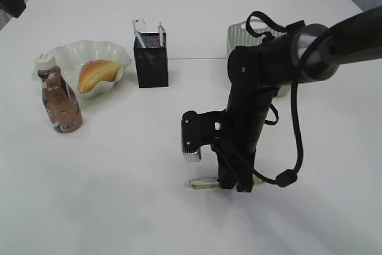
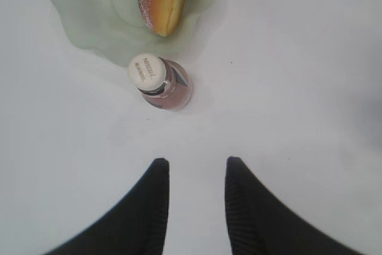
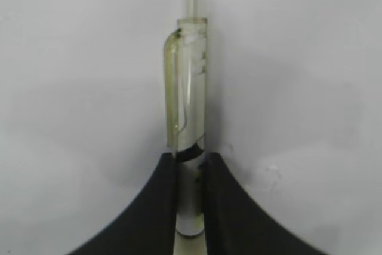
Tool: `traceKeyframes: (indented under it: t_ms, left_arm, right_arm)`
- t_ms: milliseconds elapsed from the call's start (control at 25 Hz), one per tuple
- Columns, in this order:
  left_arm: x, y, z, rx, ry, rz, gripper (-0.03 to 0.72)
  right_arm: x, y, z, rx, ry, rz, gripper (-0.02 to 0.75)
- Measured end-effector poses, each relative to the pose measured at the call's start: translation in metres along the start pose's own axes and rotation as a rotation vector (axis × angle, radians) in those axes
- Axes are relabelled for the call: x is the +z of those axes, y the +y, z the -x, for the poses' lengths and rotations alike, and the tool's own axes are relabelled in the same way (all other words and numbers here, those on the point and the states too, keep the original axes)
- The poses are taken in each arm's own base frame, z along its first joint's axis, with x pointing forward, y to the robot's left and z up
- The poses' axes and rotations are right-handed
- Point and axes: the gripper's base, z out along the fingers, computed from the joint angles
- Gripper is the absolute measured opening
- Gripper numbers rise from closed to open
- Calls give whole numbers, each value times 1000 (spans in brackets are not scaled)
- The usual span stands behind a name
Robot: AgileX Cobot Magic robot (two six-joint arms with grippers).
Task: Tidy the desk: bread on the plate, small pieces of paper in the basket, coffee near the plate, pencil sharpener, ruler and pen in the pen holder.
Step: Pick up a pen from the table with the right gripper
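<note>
1. Lowest in the exterior frame, the pen (image 1: pixel 203 184) lies flat on the white table (image 1: pixel 107 207), its clear barrel poking out to the left of the right gripper (image 1: pixel 234 184).
2. Seen from the right wrist, the pen (image 3: pixel 188 106) runs up the middle of the frame and both black fingers (image 3: pixel 158 207) press against its barrel, so the right gripper (image 3: pixel 190 165) is clamped on it.
3. Its black arm comes in from the upper right of the exterior frame and bends straight down to the table, cables looping beside it.
4. At left centre, the coffee bottle (image 1: pixel 58 100) stands upright, just beside the plate (image 1: pixel 71 55).
5. On that pale wavy plate lies the bread (image 1: pixel 97 74).
6. Right of the plate, the black mesh pen holder (image 1: pixel 151 59) stands upright with white items sticking out of its top.
7. Behind the right arm, the white basket (image 1: pixel 240 35) is partly hidden; its contents cannot be made out.
8. From the left wrist, the left gripper (image 2: pixel 197 174) hovers above the bottle (image 2: pixel 161 79), jaws partly apart and holding nothing.
</note>
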Motion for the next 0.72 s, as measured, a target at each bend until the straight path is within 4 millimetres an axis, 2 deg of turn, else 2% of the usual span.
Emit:
traceKeyframes:
  t_ms: [400,520,720]
  left_arm:
    - [0,0,0,0,0,0,239]
    - [0,0,0,-2,0,0,239]
    - [0,0,0,-12,0,0,239]
  right_arm:
    - [-12,-17,10,586,-2,-4,61]
    - [-26,-20,15,702,2,22,61]
    - [-44,-21,24,801,-6,89,61]
